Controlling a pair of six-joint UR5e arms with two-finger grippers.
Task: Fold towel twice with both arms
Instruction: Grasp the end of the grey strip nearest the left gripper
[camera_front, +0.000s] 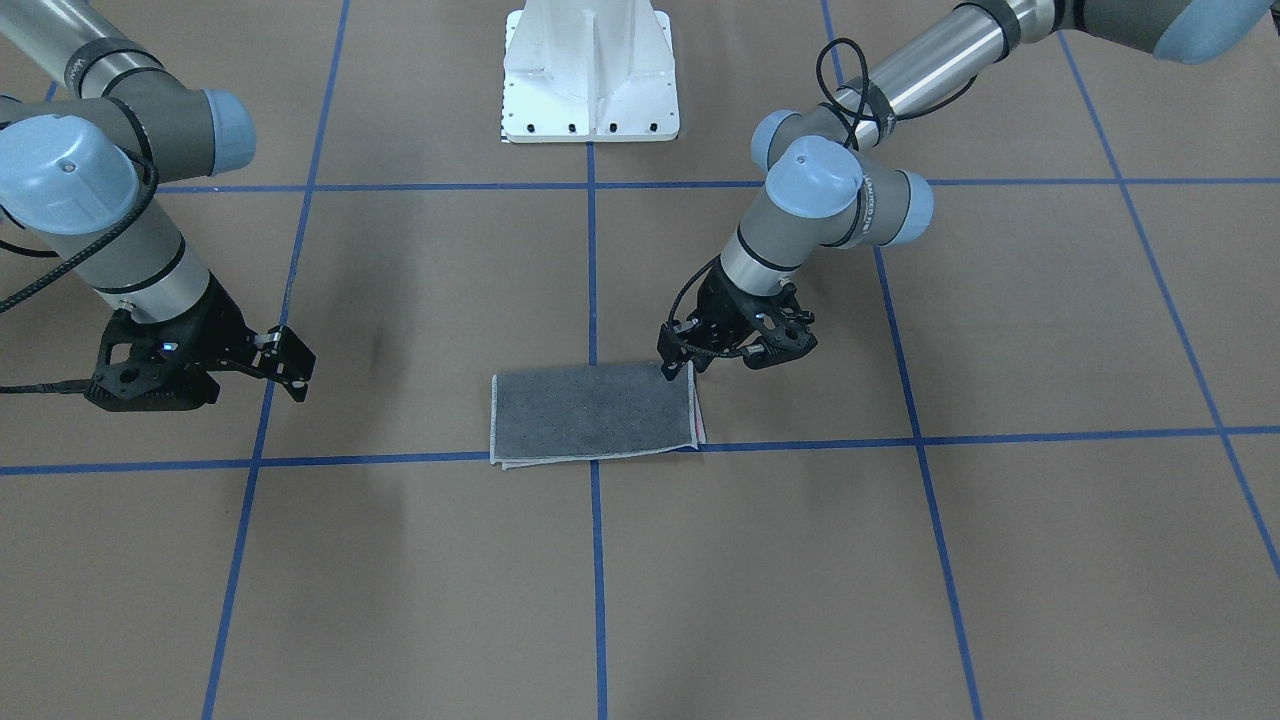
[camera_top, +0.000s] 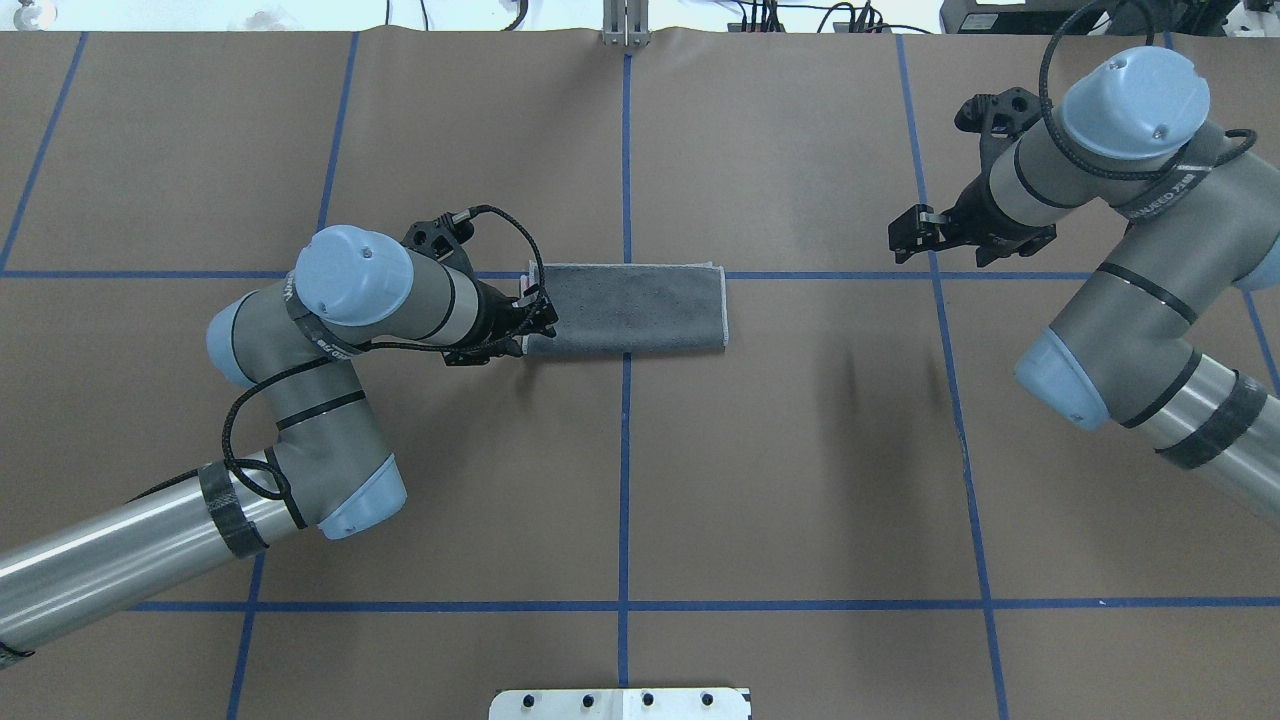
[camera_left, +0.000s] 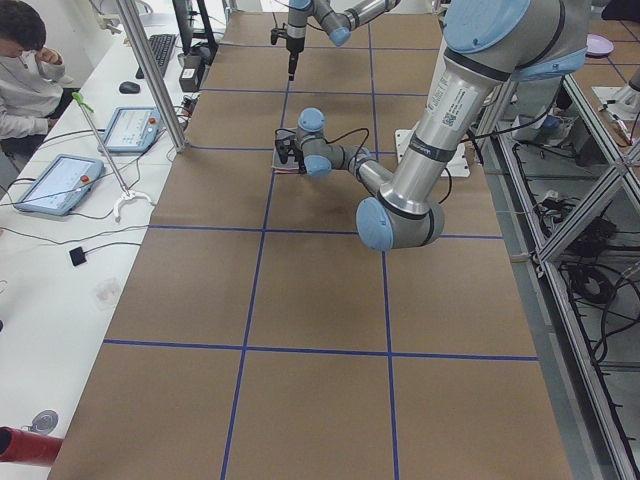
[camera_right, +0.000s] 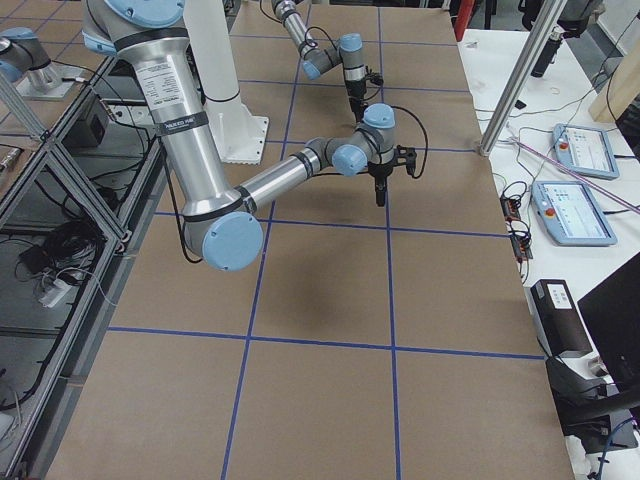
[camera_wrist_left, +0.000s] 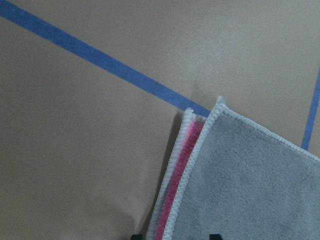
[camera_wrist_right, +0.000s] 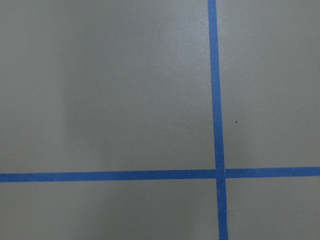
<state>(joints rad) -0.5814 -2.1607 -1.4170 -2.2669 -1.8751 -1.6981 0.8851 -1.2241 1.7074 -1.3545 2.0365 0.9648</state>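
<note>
Towel (camera_top: 630, 305), folded once, judged soft and limp; take hold at the stitched end corners. Left gripper (camera_front: 685, 368) has jaws apart astride one corner. Right gripper (camera_top: 908, 238), well apart from the cloth: jaw state cannot be told.

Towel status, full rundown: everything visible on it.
The towel is folded once into a flat rectangle, dark grey terry face up, with light grey stitched edging. A pink strip shows between the layers at one short end. It lies on the brown table across blue tape lines. The left gripper sits at that end's corner; contact unclear.
</note>
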